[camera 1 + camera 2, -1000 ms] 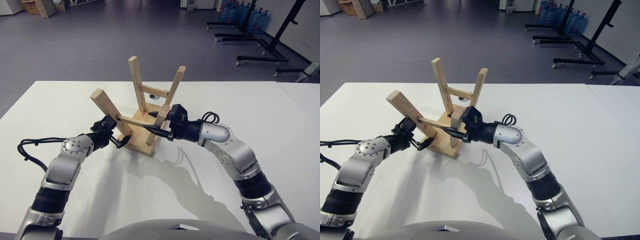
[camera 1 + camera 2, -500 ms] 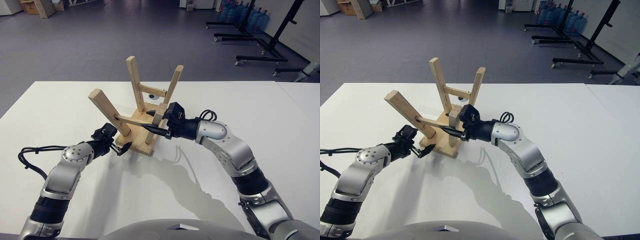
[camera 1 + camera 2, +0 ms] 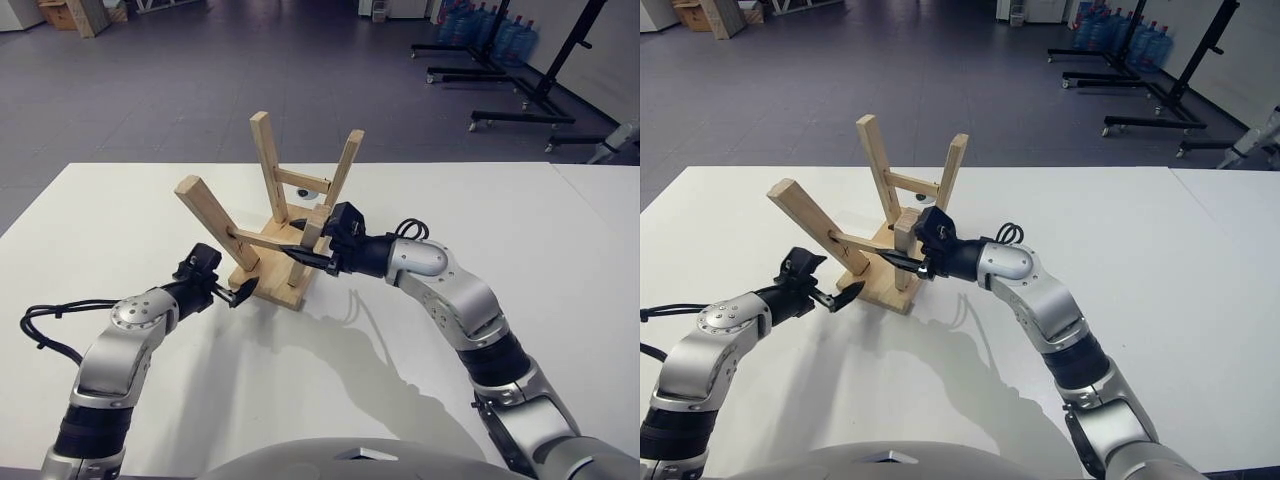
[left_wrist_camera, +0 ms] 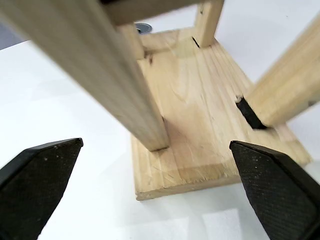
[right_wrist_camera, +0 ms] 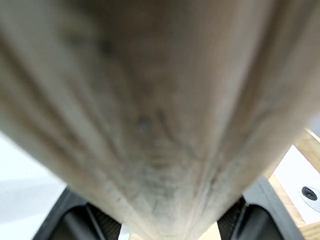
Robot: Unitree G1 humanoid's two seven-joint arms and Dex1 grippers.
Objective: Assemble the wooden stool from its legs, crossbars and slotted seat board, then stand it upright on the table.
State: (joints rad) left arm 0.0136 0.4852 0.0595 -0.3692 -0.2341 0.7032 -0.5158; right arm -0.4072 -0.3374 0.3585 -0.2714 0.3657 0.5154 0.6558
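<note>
The wooden stool [image 3: 275, 283] lies upside down on the white table [image 3: 520, 210], its seat board [image 4: 200, 120] flat and its legs pointing up. Two far legs [image 3: 270, 165] are joined by a crossbar [image 3: 303, 181]. The near left leg [image 3: 208, 220] leans outward, and another crossbar runs from it to the near right leg [image 3: 316, 226]. My right gripper [image 3: 303, 256] is shut on that near right leg [image 5: 150, 100]. My left gripper [image 3: 238, 291] stands open just off the board's near left corner, its fingers [image 4: 37, 182] apart from the wood.
A small grey round part [image 3: 318, 190] lies on the table behind the stool. Bare tabletop stretches to both sides and in front. Beyond the table's far edge lies open floor with wheeled stands [image 3: 520, 95] at the back right.
My left gripper has drawn back from the stool's near left leg and board edge and now sits a little apart. The right gripper kept its hold on the near right leg.
</note>
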